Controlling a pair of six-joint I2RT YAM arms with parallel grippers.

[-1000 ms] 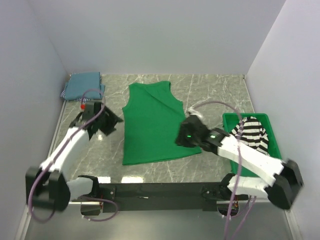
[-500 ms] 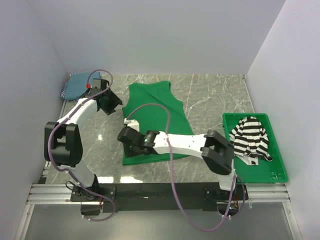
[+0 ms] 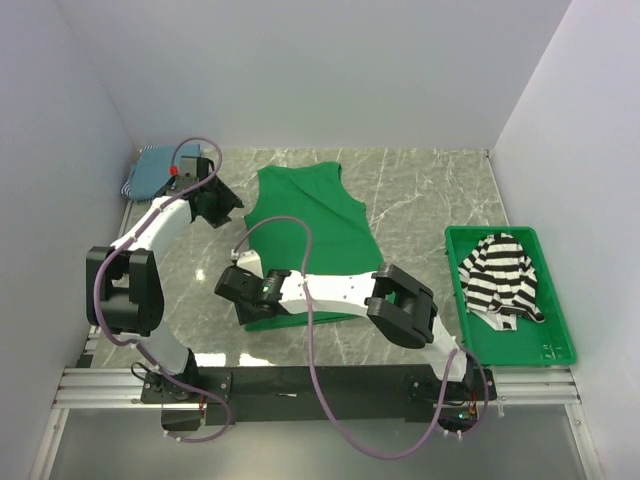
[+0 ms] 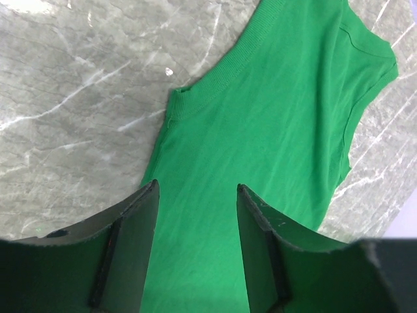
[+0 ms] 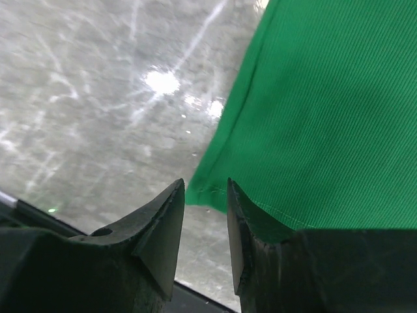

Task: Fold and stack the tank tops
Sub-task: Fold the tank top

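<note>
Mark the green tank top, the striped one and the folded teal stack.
green tank top (image 3: 325, 200): top external view, chest area.
striped tank top (image 3: 500, 275): top external view, middle of bunch.
folded teal stack (image 3: 150, 172): top external view, left part.

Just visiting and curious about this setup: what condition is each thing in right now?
green tank top: spread flat, unfolded.
striped tank top: crumpled in the tray.
teal tops: folded, far left corner.
left gripper: open above the green tank top.
right gripper: open at its bottom corner.

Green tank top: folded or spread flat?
Spread flat: the green tank top lies full length on the table, neckline, both armholes and hem showing, no layer doubled over.
</note>
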